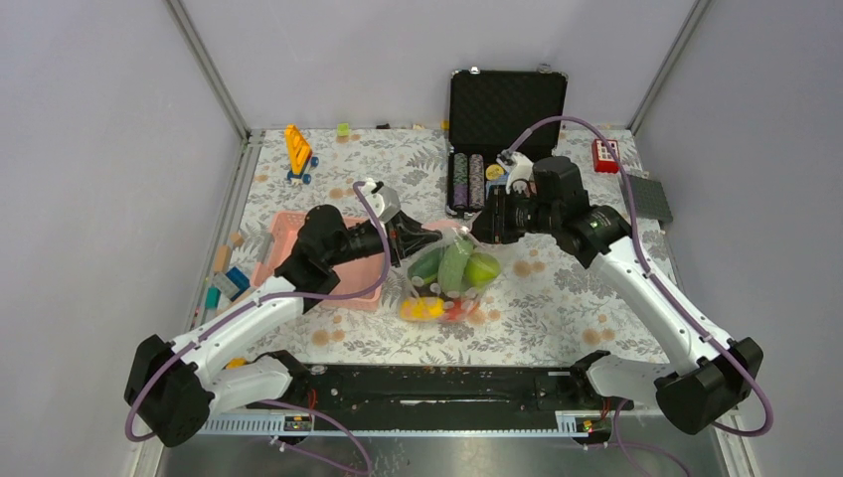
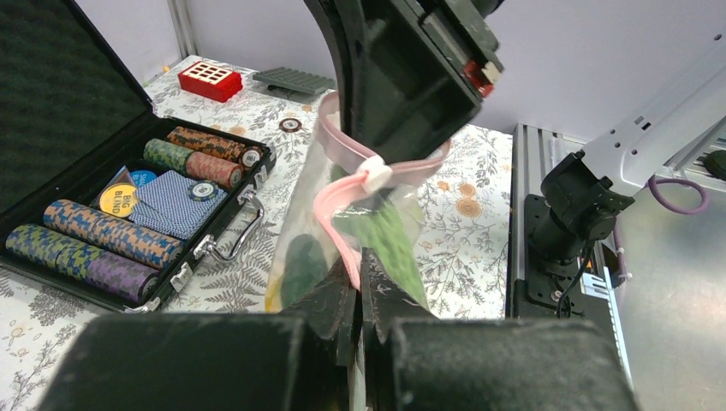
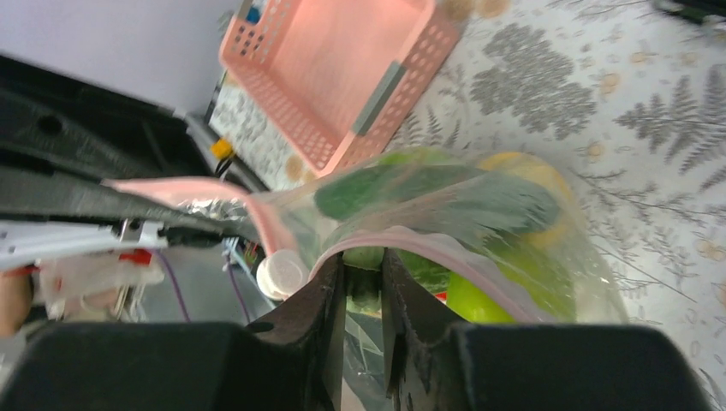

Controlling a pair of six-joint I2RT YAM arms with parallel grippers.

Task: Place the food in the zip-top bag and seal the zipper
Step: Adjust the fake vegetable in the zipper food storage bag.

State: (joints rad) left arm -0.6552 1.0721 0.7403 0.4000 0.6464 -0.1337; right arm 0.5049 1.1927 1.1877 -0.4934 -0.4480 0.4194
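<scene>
The zip-top bag (image 1: 452,276) is held up over the table's middle by my left gripper. It holds the food: a long green cucumber (image 3: 385,184), a green citrus (image 3: 531,175), a light green piece (image 1: 483,268) and yellow and red pieces at the bottom (image 1: 425,308). My left gripper (image 2: 358,267) is shut on the pink zipper (image 2: 336,224) at the bag's left end. My right gripper (image 3: 364,267) is shut, with a narrow gap, on the end of a green vegetable in the bag's mouth. A white slider (image 2: 375,177) sits on the zipper beside the right gripper. The mouth gapes.
The pink basket (image 1: 288,248) lies left of the bag under the left arm. An open black case (image 1: 505,104) with poker chips (image 1: 467,179) stands behind. A red block (image 1: 604,154), a grey plate (image 1: 648,197), a yellow toy (image 1: 298,151) and loose blocks (image 1: 224,283) lie around.
</scene>
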